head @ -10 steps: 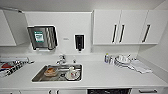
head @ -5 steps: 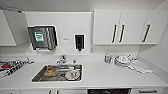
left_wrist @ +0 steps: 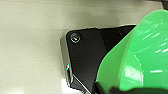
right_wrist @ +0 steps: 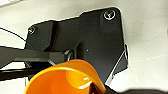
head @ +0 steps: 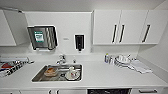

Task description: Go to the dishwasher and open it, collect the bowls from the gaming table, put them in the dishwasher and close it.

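The large lime-green bowl (left_wrist: 140,57) looms close in the left wrist view, above pale floor and the robot's dark plate. My left gripper (left_wrist: 110,90) is shut on its rim, seen as a dark piece at the bowl's edge. In the right wrist view the small orange bowl (right_wrist: 67,80) hangs the same way, with my right gripper (right_wrist: 96,88) shut on its rim. In the head view the dishwasher (head: 108,91) appears as a dark strip under the counter, right of the sink. The gaming table is out of view.
A white counter (head: 100,75) runs across in front of me, with a steel sink (head: 58,73) holding dishes. Stacked crockery (head: 122,60) and a cloth (head: 140,66) lie at the right. White wall cabinets (head: 120,27) hang above, beside a paper dispenser (head: 42,37).
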